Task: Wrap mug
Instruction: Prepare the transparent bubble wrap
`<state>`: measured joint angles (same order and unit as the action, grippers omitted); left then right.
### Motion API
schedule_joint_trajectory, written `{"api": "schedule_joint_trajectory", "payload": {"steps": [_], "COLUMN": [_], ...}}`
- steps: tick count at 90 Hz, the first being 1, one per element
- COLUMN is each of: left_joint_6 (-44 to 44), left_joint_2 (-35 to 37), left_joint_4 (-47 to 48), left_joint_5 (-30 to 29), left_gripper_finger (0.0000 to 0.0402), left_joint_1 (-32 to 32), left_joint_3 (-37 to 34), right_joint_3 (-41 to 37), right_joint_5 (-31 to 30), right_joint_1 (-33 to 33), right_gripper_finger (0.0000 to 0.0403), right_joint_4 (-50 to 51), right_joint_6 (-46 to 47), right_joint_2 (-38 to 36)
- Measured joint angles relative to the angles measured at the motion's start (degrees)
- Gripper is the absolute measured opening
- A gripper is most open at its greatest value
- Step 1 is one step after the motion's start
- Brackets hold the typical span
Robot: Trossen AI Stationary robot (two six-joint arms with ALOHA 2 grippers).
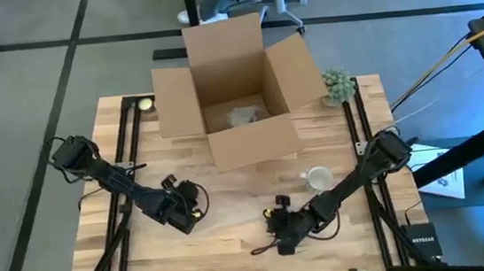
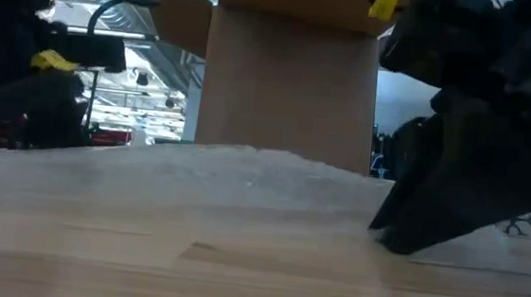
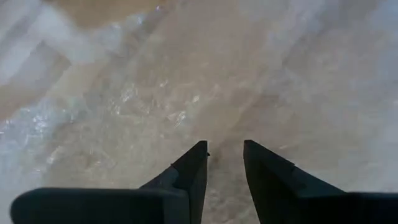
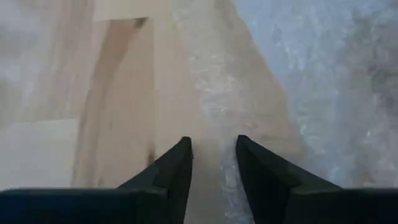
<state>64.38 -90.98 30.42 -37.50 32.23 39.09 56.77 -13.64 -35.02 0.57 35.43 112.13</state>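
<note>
Mug: the white mug (image 1: pixel 319 178) stands on the table (image 1: pixel 234 234), near the open cardboard box (image 1: pixel 236 87).
Wrap: a clear bubble sheet (image 3: pixel 155 93) lies flat under both grippers.
Right gripper (image 1: pixel 284 227): fingers slightly parted, tips low at the sheet's edge, pinching nothing visible.
Left gripper (image 1: pixel 187 210): fingers slightly parted, over the sheet.
Key relation: the mug lies at about one o'clock from the right gripper, the nearer arm.

The thing inside the box (image 1: pixel 236 87) is too blurry to name. The low view hides the mug (image 1: pixel 318 179).
</note>
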Motion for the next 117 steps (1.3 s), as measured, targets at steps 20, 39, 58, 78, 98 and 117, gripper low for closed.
{"api": "schedule_joint_trajectory", "payload": {"steps": [20, 39, 58, 78, 98, 117], "left_joint_6": [5.9, 3.8, -1.6, -4.6, -5.9, -6.0], "left_joint_2": [0.2, 0.1, 1.3, 2.1, 2.1, 2.1], "left_joint_4": [-0.9, -4.5, -3.5, -3.9, -5.1, -6.0], "left_joint_5": [-1.7, -1.3, 1.2, 4.4, 3.2, 2.3], "left_gripper_finger": [0.0088, 0.0088, 0.0088, 0.0088, 0.0088, 0.0088], "left_joint_1": [0.0, -0.1, -0.1, 1.4, 2.7, 2.6], "left_joint_3": [-4.1, -3.6, 1.2, 7.1, 10.7, 10.7], "right_joint_3": [0.1, -0.5, -0.3, -0.3, -0.3, -0.3], "right_joint_5": [21.0, 22.4, 11.3, 0.9, -4.0, -6.9], "right_joint_1": [-5.2, -6.2, -5.6, -5.5, -5.5, -5.4], "right_gripper_finger": [0.0115, 0.0115, 0.0115, 0.0115, 0.0115, 0.0115], "right_joint_4": [6.7, 11.7, 10.6, 10.2, 9.7, 8.1], "right_joint_6": [3.7, 4.9, -2.1, -5.5, 0.3, 4.9], "right_joint_2": [-2.9, -9.2, -14.0, -12.6, -10.1, -5.6]}}
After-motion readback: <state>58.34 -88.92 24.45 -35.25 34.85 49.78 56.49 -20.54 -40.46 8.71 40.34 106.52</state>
